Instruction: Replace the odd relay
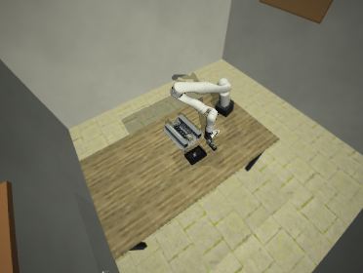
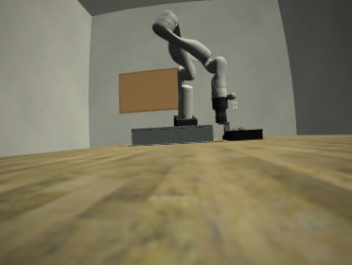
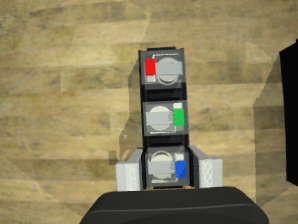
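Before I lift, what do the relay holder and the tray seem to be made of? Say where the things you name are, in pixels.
Holder point(image 3: 165, 93): probably black plastic, judging by its dark, squared walls and dull finish. Tray point(image 1: 188, 158) point(image 2: 243, 135) point(image 3: 292, 115): uniformly black and matte; plastic seems likely, though painted metal is possible.

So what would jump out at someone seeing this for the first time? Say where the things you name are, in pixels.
Probably the big white robot arm point(image 1: 197, 89) point(image 2: 189, 44), bent over the wooden table point(image 1: 146, 195) point(image 2: 175, 199). Up close, three clear-topped relays stand in one row, their buttons red point(image 3: 150, 67), green point(image 3: 179, 117) and blue point(image 3: 180, 169), with the gripper's fingers on either side of the blue-buttoned one.
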Motion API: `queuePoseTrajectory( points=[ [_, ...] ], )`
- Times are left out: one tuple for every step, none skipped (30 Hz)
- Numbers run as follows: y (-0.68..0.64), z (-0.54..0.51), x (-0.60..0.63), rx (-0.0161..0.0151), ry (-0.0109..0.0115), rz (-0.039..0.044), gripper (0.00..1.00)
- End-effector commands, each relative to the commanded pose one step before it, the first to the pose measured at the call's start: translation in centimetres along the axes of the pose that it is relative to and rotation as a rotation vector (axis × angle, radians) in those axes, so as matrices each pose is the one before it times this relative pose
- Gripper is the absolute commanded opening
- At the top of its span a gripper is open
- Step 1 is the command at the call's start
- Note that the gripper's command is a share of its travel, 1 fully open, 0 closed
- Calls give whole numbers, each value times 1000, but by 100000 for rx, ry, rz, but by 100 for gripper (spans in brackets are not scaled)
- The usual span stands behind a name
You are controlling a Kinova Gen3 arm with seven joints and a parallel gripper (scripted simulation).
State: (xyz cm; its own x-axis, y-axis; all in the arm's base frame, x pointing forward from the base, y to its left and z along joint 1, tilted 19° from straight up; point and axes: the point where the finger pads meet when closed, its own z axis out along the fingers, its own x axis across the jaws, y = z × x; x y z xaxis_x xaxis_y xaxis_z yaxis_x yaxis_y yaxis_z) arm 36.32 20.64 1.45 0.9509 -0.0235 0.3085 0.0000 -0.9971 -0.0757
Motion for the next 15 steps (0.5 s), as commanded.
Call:
queuePoseTrajectory(
  points=[
    [-17,-38,36,31,114,-30,0],
    [0,0,0,0,0,0,0],
    [0,0,0,0,0,0,0],
    [0,0,0,0,0,0,0],
    [0,-133,0,-1,2,2,0],
    [0,-133,0,-1,2,2,0],
    [0,-133,0,-1,2,2,0],
    [0,-133,0,-1,2,2,0],
    [0,-133,0,-1,2,2,0],
    [0,-133,0,-1,2,2,0],
    [0,-133,0,-1,2,2,0],
    [0,-133,0,-1,2,2,0],
    [0,-133,0,-1,2,2,0],
    [0,-133,0,-1,2,2,0],
    [0,-133,0,-1,2,2,0]
  ],
)
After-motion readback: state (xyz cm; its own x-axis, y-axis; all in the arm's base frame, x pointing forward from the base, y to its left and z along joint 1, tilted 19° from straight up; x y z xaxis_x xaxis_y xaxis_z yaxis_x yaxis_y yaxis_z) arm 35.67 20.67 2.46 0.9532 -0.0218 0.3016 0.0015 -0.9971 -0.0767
